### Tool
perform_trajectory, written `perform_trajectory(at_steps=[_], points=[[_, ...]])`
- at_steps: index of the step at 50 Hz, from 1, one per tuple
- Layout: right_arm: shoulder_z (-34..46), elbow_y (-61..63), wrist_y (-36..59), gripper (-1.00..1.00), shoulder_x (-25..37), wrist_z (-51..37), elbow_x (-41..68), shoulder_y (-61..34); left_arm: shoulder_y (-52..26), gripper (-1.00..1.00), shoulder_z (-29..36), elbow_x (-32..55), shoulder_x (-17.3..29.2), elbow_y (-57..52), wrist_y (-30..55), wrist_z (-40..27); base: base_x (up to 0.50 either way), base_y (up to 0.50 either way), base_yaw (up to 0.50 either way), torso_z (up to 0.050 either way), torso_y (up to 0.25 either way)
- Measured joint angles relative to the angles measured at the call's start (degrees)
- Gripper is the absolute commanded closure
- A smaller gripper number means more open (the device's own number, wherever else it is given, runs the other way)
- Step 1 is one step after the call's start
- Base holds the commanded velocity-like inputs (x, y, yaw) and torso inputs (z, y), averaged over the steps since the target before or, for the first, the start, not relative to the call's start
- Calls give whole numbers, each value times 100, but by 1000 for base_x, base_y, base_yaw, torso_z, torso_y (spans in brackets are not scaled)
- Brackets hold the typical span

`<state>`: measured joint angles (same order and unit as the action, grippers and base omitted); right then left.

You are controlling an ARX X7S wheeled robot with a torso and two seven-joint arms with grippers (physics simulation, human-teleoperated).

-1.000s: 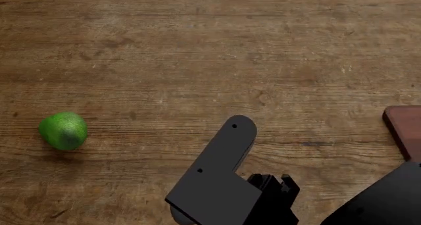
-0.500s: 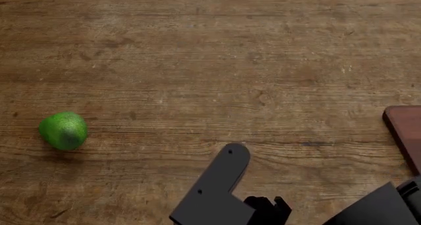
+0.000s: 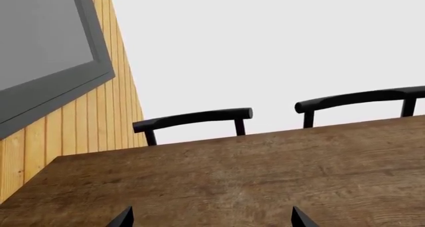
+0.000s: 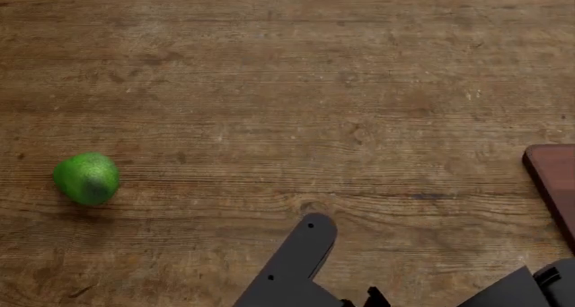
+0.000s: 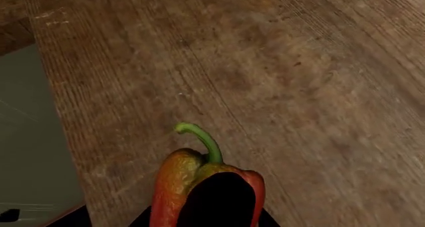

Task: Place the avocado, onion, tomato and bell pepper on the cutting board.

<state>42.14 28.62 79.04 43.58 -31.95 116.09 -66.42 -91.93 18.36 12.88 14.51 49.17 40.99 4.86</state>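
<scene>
The avocado (image 4: 86,178), bright green and bumpy, lies on the wooden table at the left in the head view. A corner of the dark reddish cutting board (image 4: 551,178) shows at the right edge. My right gripper (image 5: 207,213) is shut on the bell pepper (image 5: 174,187), red-orange with a curved green stem, and a dark finger (image 5: 220,201) covers its front. It is held above the table near an edge. My left gripper (image 3: 211,222) is open and empty over bare table, with only its fingertips (image 3: 123,218) showing. The onion and the tomato are out of view.
A black arm link (image 4: 295,265) and a dark arm part (image 4: 526,290) sit at the bottom of the head view. Two dark chairs (image 3: 192,120) stand behind the table's far edge, beside a wood-panelled wall (image 3: 79,117). Grey floor (image 5: 33,137) lies past the table edge.
The black arm link and the dark arm part at the bottom right have drawn back toward the bottom edge of the head view. The avocado and board have not moved.
</scene>
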Motion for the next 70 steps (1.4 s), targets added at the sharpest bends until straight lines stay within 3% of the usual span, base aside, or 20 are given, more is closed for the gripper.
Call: perform_trajectory(at_steps=[20, 45, 70], points=[[-155, -59, -297, 100, -27, -502, 89, -1004, 80, -100, -34, 102, 25, -305, 235, -4, 0, 0, 0, 0, 0], [-714, -318, -777, 100, 45, -13, -2175, -1152, 320, -100, -28, 248, 101, -872, 579, 39, 0, 0, 0, 0, 0], [-856, -533, -1053, 100, 118, 157, -3128, -1313, 765, -100, 125, 913, 771, -3626, 3282, 230, 0, 0, 0, 0, 0]])
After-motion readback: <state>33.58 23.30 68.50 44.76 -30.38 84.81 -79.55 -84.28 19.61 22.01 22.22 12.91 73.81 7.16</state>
